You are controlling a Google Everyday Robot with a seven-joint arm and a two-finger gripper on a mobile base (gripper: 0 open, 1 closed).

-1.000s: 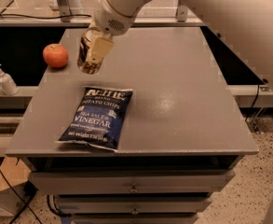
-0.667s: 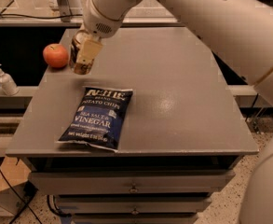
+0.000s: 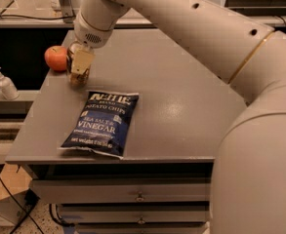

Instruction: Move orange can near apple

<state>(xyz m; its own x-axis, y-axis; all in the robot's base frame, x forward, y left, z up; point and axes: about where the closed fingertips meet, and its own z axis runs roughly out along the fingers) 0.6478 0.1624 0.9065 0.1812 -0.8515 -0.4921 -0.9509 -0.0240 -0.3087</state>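
The apple (image 3: 56,58) is red-orange and rests near the left edge of the grey table (image 3: 181,101), towards the back. My gripper (image 3: 79,67) reaches down from the big white arm and is opening around the orange can (image 3: 74,71), a coppery can standing upright between the pale fingers (image 3: 83,61). The can's base is at or just above the tabletop, right beside the apple on its right. Most of the can is hidden by the fingers.
A dark blue bag of salt and vinegar chips (image 3: 102,123) lies flat near the table's front left. A white pump bottle (image 3: 5,83) stands on a lower shelf to the left. Drawers (image 3: 132,196) are below the tabletop. My white arm fills the right side.
My gripper has carried the can leftwards and down, from above the table's back left to right beside the apple. The arm now covers more of the right side.
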